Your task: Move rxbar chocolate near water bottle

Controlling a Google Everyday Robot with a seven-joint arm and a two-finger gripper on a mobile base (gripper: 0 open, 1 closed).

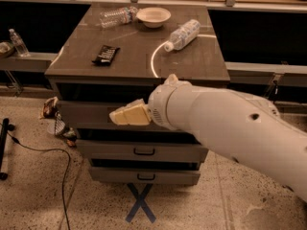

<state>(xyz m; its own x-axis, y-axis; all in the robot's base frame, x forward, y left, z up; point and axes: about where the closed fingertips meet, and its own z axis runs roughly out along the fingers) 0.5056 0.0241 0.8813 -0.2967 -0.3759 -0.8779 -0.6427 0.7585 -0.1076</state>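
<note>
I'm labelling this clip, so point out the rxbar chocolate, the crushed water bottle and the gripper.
rxbar chocolate [105,54]: camera view, middle of the black wrapper.
water bottle [117,17]: camera view, middle of the crinkled clear body.
gripper [128,115]: camera view, cream front end, in front of the top drawer [86,114].

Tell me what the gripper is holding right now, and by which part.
Nothing. The gripper is empty in front of the drawers; the rxbar chocolate lies on the tabletop, apart from it.

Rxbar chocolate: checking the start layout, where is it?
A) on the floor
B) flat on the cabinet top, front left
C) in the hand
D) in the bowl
B: the rxbar chocolate lies flat on the cabinet top, front left; the hand is lower, before the drawers.
</note>
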